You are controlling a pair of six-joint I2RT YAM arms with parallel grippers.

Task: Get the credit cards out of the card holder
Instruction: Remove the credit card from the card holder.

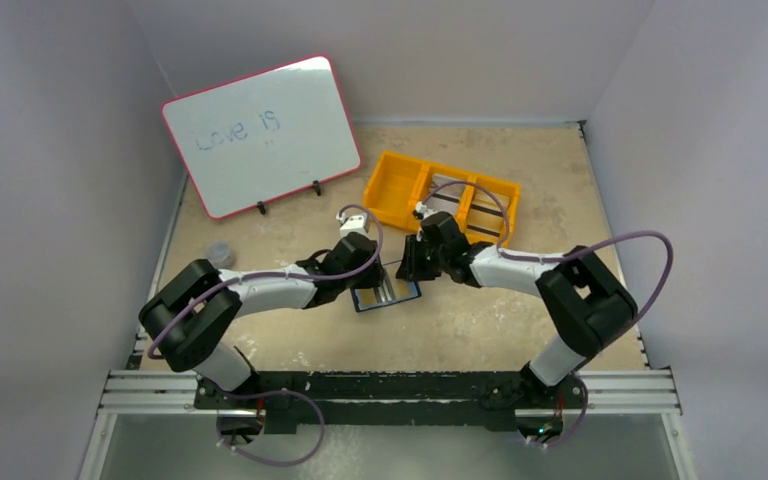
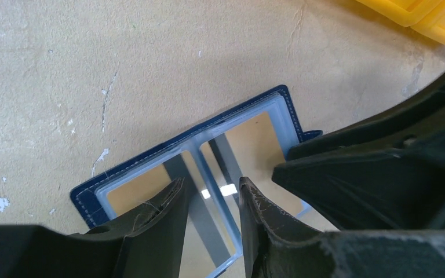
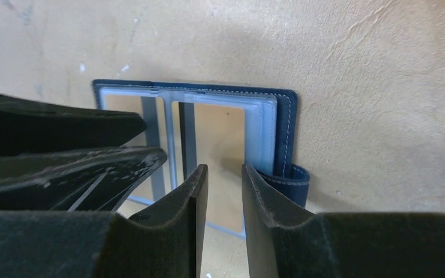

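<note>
Two grippers are meeting over the card holder (image 1: 387, 296), which is lying opened flat on the tan table (image 1: 530, 310), just in front of the orange three-compartment tray (image 1: 392, 190).

1. Card holder. The dark navy cover is facing down and the pale see-through pockets (image 2: 200, 143) are facing up. The snap tab (image 3: 295, 180) is sticking out from one short side. The credit cards (image 2: 249, 138) are sitting inside the pockets, one in each half, and each is showing a dark stripe through the plastic.

2. Left gripper (image 1: 364, 284). In the left wrist view, its jaws are standing slightly apart over the holder's centre fold, one fingertip (image 2: 174, 194) over each half. A stripe and a patch of glare are showing in the gap. Nothing is being clamped between the fingers, and whether the tips are touching the plastic cannot be told.

3. Right gripper (image 1: 408, 272). In the right wrist view, its jaws are parted by only a narrow gap and are hanging over the pocket nearest the snap tab. The card (image 3: 220, 130) is showing in the gap, and nothing is being pinched. In the left wrist view, one of its fingers is reaching the edge of that same pocket.

4. Surroundings. A red-framed whiteboard (image 1: 260, 130) is leaning at the far left, and a small grey round object (image 1: 221, 252) is resting near the left arm. Pale striped pieces are lying in the tray, too small to identify.
</note>
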